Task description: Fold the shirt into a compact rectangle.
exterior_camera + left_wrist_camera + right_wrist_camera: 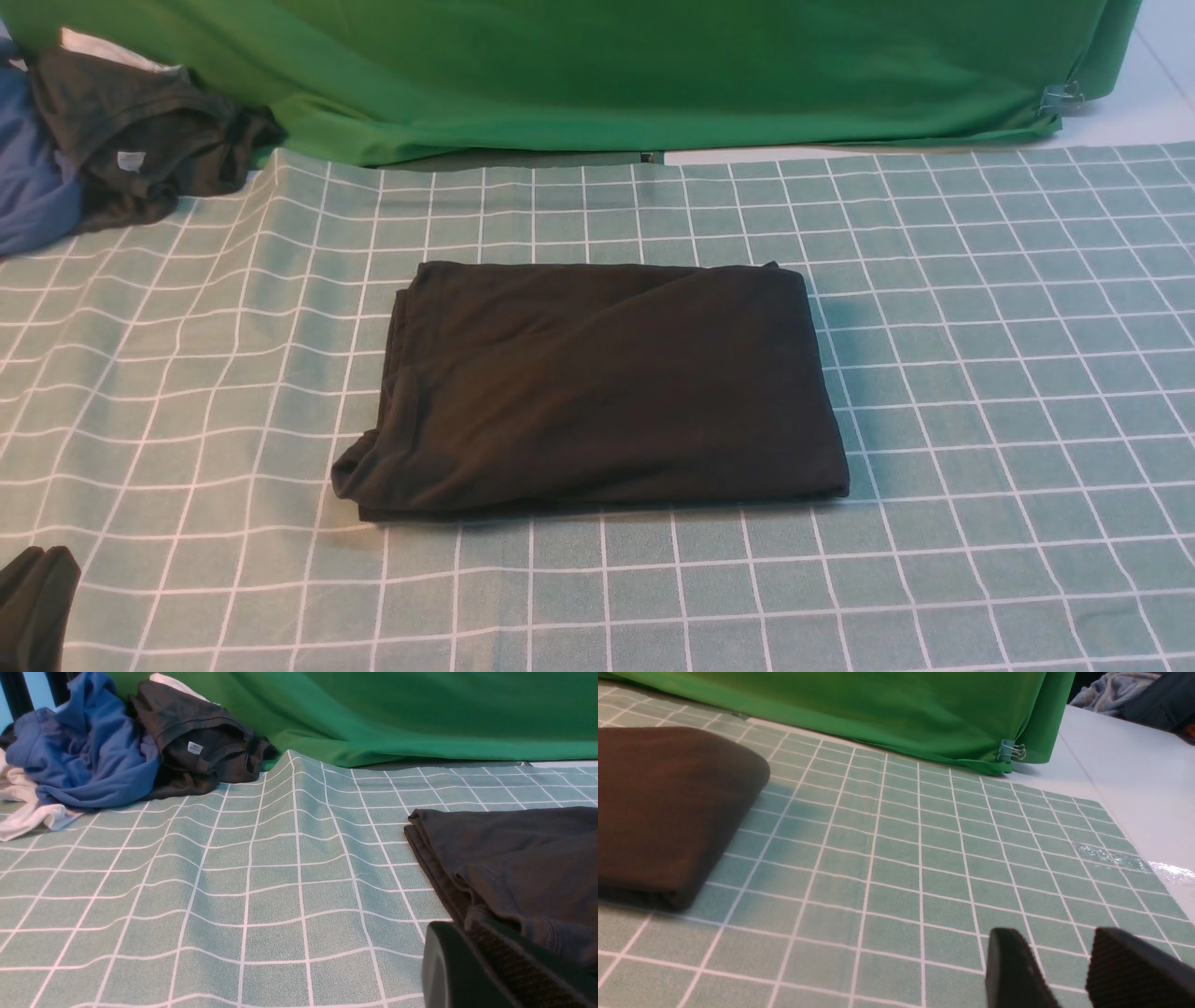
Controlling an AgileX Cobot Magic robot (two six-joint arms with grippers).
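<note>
One left gripper (35, 607) sits clenched and empty at seven o'clock of the checked cloth (980, 373); the shirt (597, 387) lies folded at centre; the right gripper (1069, 970), fingers parted, holds nothing.

Both claws are matte black: the left claw (490, 966) and right claw (1069, 970) have fingers with finely ribbed inner pads.
</note>
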